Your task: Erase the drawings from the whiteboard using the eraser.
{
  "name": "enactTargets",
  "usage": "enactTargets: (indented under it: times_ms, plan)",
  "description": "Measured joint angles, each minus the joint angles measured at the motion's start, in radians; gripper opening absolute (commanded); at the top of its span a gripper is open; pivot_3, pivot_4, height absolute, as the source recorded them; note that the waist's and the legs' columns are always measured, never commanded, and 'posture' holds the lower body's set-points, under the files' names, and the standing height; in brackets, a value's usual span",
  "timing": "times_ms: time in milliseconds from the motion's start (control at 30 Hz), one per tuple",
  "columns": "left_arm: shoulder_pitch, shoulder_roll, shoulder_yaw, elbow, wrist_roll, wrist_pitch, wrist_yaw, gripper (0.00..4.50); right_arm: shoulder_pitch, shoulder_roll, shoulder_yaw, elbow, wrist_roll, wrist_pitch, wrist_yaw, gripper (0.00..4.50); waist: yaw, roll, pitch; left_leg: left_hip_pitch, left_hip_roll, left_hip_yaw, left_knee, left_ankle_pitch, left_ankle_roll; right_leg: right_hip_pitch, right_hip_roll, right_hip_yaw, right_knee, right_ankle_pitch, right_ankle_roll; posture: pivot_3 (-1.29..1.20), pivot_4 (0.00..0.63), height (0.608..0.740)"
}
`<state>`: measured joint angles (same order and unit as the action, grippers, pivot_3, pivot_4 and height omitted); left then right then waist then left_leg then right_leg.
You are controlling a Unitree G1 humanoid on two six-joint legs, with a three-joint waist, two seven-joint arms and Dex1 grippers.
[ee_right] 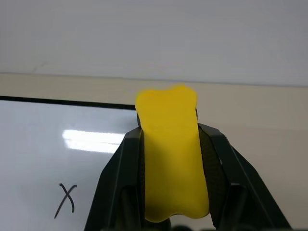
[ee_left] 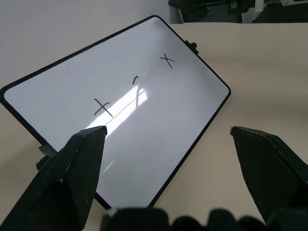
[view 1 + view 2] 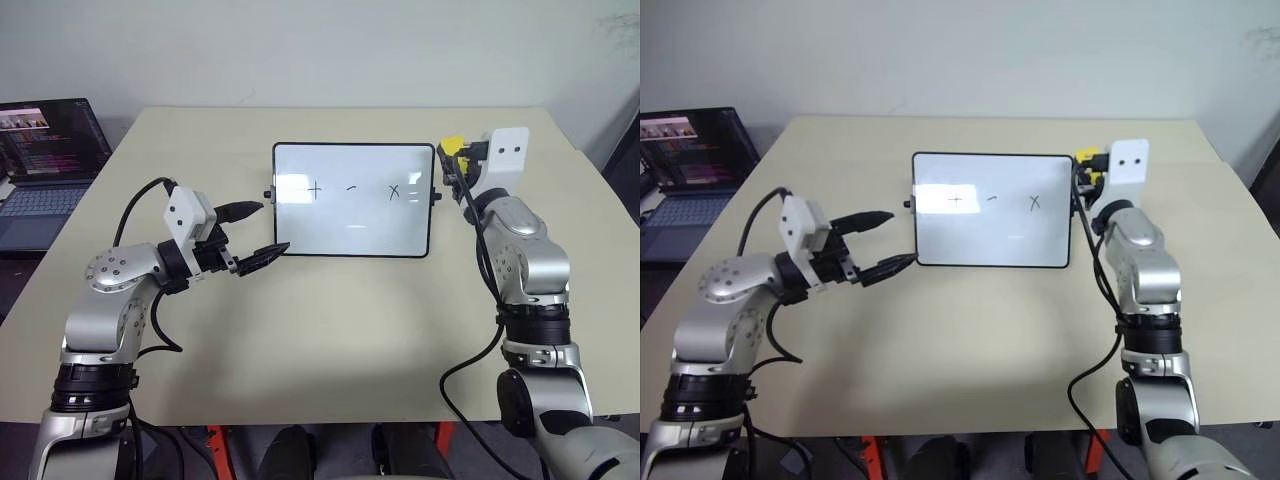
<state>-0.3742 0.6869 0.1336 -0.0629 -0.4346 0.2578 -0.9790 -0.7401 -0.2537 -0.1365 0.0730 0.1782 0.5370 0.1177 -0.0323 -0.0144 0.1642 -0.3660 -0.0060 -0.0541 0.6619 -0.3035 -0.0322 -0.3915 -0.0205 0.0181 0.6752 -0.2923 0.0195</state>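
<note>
The whiteboard (image 3: 352, 200) stands propped up on the beige surface (image 3: 330, 330), toward its far middle, long side running left to right, with small black knobs on both short ends. The drawings (image 3: 352, 188) sit in a row across its upper half: a plus (image 3: 316, 189) at the left, a short dash (image 3: 351, 187) in the middle and an x (image 3: 394, 191) at the right, all three unerased. A bright streak of reflected light crosses the glossy board below the marks. The right pincer (image 1: 169, 144) is pinching the eraser (image 1: 171, 163), the yellow block squeezed between the two black fingers (image 1: 120, 178) so that its sides bulge past them. In the head views the eraser (image 3: 452, 146) is held up just beyond the board's upper right corner, above the surface and not touching the board; the right wrist view looks past it at the x and the board's top edge. The left pincer (image 3: 255, 232) is spread wide, holding nothing, its fingertips hovering just off the board's left end near the lower-left corner, one tip beside the left knob and the other close to the frame. A laptop (image 3: 45, 165) with a lit screen stands off the surface at the far left.
</note>
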Motion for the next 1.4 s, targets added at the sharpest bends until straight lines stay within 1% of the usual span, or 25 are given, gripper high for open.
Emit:
enactTargets:
  times_ms: [300,533,600,700,767,1400]
  plan:
    - [-0.019,0.0,-0.002,0.019,0.01,-0.001,-0.014,4.5,-0.043,0.004,0.003,0.089,-0.002,-0.051,0.014,1.21,0.0,0.0,0.0,0.0,0.0,0.0,0.0,0.0,0.0,-0.001,0.0,0.0,0.0,0.0,0.0,0.0,0.15,0.74]
    - [-0.02,0.001,-0.011,0.019,0.01,-0.001,-0.016,4.5,-0.074,0.027,0.02,0.129,-0.011,-0.091,0.015,1.21,0.0,0.0,0.0,-0.003,0.0,0.001,0.0,0.0,0.0,-0.005,0.0,0.001,0.002,0.0,0.0,0.0,0.15,0.74]
    - [-0.02,0.002,-0.011,0.02,0.011,-0.001,-0.016,4.5,-0.079,0.031,0.022,0.148,-0.014,-0.106,0.017,1.21,0.0,0.0,0.0,-0.005,0.0,0.001,0.0,0.0,0.0,-0.006,0.0,0.001,0.002,0.0,0.0,0.0,0.15,0.74]
    - [-0.022,0.007,-0.011,0.02,0.012,-0.002,-0.016,4.5,-0.091,0.036,0.024,0.174,-0.023,-0.124,0.02,1.21,-0.001,0.0,0.0,-0.013,0.0,0.002,0.003,0.001,0.0,-0.016,0.0,0.001,0.005,0.0,0.0,0.0,0.15,0.74]
    - [-0.022,0.007,-0.012,0.021,0.012,-0.002,-0.017,4.5,-0.1,0.039,0.032,0.194,-0.033,-0.141,0.023,1.21,-0.001,0.0,0.0,-0.015,0.0,0.002,0.003,0.001,-0.001,-0.017,0.0,0.001,0.005,0.0,0.0,0.0,0.15,0.74]
    - [-0.03,0.017,-0.012,0.028,0.014,-0.004,-0.028,4.5,-0.092,0.067,0.059,0.294,-0.047,-0.223,0.06,1.21,-0.001,0.0,0.0,-0.016,0.0,0.002,0.003,0.001,-0.001,-0.018,0.0,0.001,0.005,0.0,0.0,0.0,0.15,0.74]
